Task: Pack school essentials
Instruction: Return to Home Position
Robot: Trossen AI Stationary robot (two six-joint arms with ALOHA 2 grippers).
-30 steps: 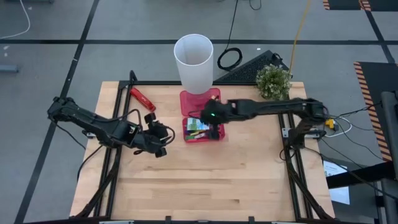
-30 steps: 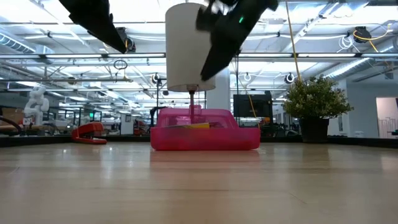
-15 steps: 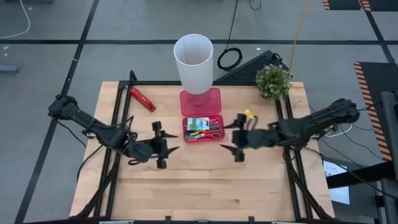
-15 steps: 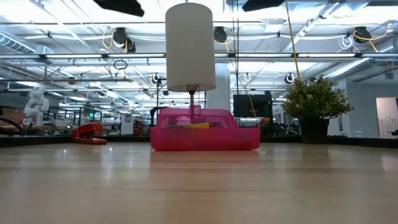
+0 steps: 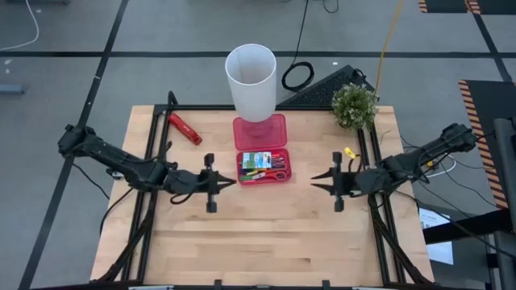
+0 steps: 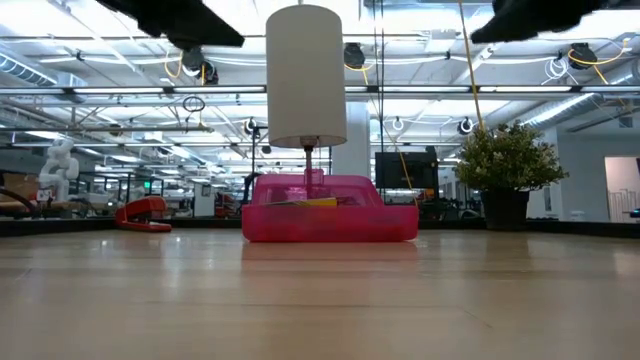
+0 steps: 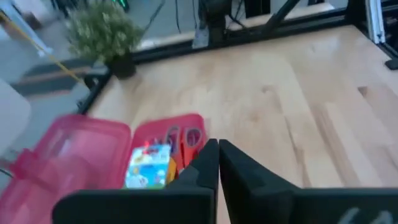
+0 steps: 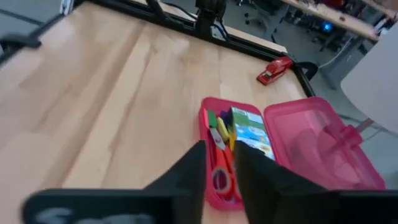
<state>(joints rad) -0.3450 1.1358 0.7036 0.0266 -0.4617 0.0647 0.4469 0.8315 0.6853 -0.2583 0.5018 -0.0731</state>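
With the stationery packed in the open pink plastic case [image 5: 264, 166] mid-surface, and left gripper [image 5: 228, 182] clenched and right gripper [image 5: 315, 178] still partly open, both empty beside it, I'd swing its lid [image 5: 260, 131] over gently.

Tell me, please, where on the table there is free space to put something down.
The whole near half of the table is bare wood. Crowded: the far middle, with the pink case and white lamp; left gripper and right gripper flank the case.
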